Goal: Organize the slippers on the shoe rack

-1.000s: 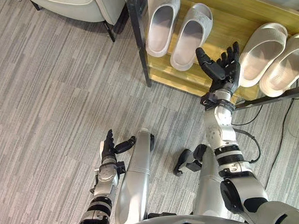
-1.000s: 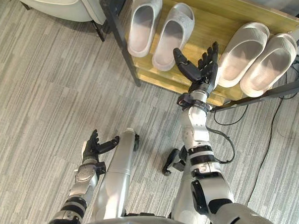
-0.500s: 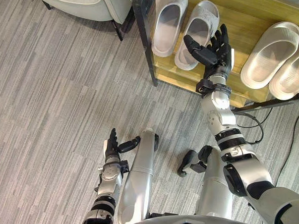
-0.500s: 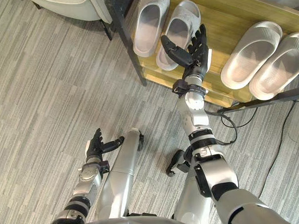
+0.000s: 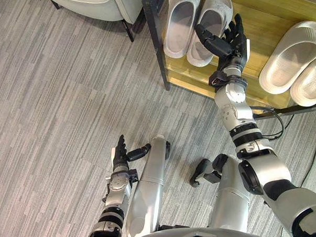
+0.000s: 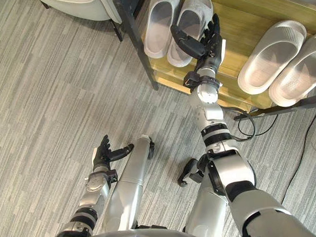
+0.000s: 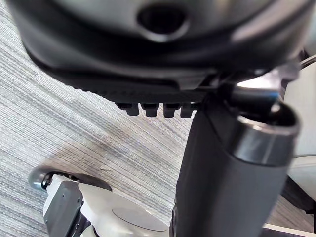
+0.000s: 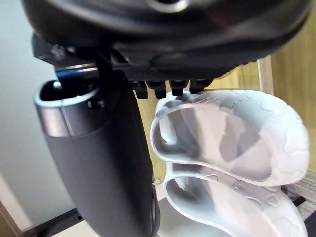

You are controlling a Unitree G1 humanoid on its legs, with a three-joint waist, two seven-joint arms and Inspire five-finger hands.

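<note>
Two pairs of pale slippers lie on the wooden shoe rack (image 5: pixel 258 17). The left pair is a slipper (image 5: pixel 181 20) by the dark post and its mate (image 5: pixel 212 16) beside it. The right pair (image 5: pixel 286 50) lies toward the rack's right end, its second slipper (image 5: pixel 309 84) at the edge. My right hand (image 5: pixel 225 39) is open, fingers spread, raised just above the inner slipper of the left pair and holding nothing. The right wrist view shows that pair close up (image 8: pixel 232 133), past the thumb (image 8: pixel 103 168). My left hand (image 5: pixel 120 154) hangs open low over the floor.
A light armchair (image 5: pixel 98 4) with dark legs stands left of the rack. The rack's dark corner post (image 5: pixel 156 45) rises at its left end. Grey striped flooring (image 5: pixel 57 102) spreads in front.
My right hand has swung left, from the gap between the two pairs to over the left pair, staying open. The camera has shifted a little. The left hand has barely moved.
</note>
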